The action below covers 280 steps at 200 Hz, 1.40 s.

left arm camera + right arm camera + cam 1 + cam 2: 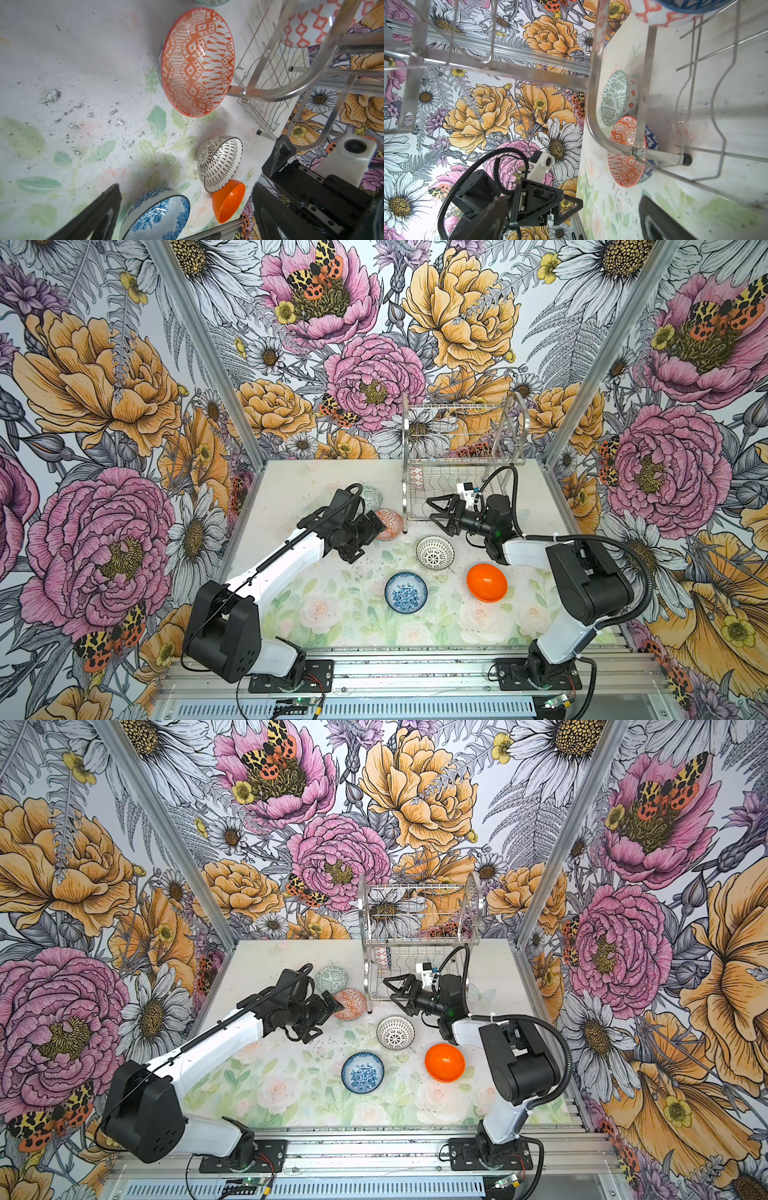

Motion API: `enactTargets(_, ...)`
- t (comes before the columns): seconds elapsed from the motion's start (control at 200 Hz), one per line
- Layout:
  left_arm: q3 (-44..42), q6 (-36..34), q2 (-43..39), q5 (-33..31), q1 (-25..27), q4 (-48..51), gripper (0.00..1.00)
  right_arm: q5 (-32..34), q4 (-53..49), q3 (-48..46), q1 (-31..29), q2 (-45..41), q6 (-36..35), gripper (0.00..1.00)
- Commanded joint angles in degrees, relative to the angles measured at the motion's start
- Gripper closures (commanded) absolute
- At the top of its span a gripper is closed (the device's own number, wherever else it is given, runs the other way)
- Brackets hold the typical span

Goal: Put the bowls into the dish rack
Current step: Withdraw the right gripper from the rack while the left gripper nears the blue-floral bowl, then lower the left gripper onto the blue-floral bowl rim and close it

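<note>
**Grippers.** The right gripper is spread wide and holds nothing. It hangs at the front of the dish rack, level with the lower tier and near the rack's left end frame. The left gripper is also spread and empty, off the rack's left end.

**Bowls relative to the rack.**
- The racked bowl stands on edge at the left end of the lower tier, apart from the right gripper.
- The orange-white bowl lies on the bench just outside the rack's left front leg. It is near the left gripper's tips, not between the jaws.
- The grey-green bowl lies just behind it.
- The lattice bowl sits just in front of the rack.
- The blue bowl and the plain orange bowl lie farther forward.

**View differences.**
- Both top views show only a sliver of the racked bowl.
- The left wrist view shows its white outer wall with orange diamonds.
- The right wrist view shows its dark blue rim.
- The right wrist view also shows the blue outer wall of the orange-white bowl.
</note>
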State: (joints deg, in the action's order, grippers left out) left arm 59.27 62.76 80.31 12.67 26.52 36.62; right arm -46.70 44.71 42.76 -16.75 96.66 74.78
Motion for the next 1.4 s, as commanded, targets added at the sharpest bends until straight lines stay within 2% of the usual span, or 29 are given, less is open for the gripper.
enactTargets(0.0, -1.0, 0.1, -2.3, -2.4, 0.6, -1.5, 0.01, 3.9, -6.8, -1.7, -1.5, -5.0, -7.3, 0.01)
enactTargets(0.22, -1.7, -0.5, -3.3, -3.5, 1.1, -1.7, 0.01, 16.6, -32.1, -1.2, -5.4, -17.2, -21.4, 0.01)
enactTargets(0.47, -3.3, -0.2, -3.7, -4.4, 2.0, -2.9, 0.01, 25.4, -45.6, -1.8, -5.8, -25.1, -24.6, 0.01)
enactTargets(0.645, -2.5, -1.8, -1.6, -4.5, 3.7, -2.9, 0.01, 27.5, -46.6, -2.6, -6.5, -28.0, -24.9, 0.01)
enactTargets(0.841, -2.8, -4.9, -0.2, -3.4, 5.8, -2.6, 0.01, 33.4, -51.0, -2.4, -7.8, -31.3, -24.5, 0.01)
enactTargets(1.081, -4.0, -10.9, 0.8, -1.4, 9.2, 2.3, 0.03, 27.8, -50.6, 0.8, -8.4, -26.5, -27.3, 0.01)
enactTargets(1.141, -3.8, -12.4, 1.2, -2.5, 10.7, 4.6, 0.05, 27.1, -50.8, 1.5, -8.5, -25.4, -27.6, 0.01)
enactTargets(1.396, -3.0, -13.7, 5.5, -4.6, 16.4, 7.8, 0.15, 29.7, -52.0, 0.5, -8.6, -27.3, -27.8, 0.01)
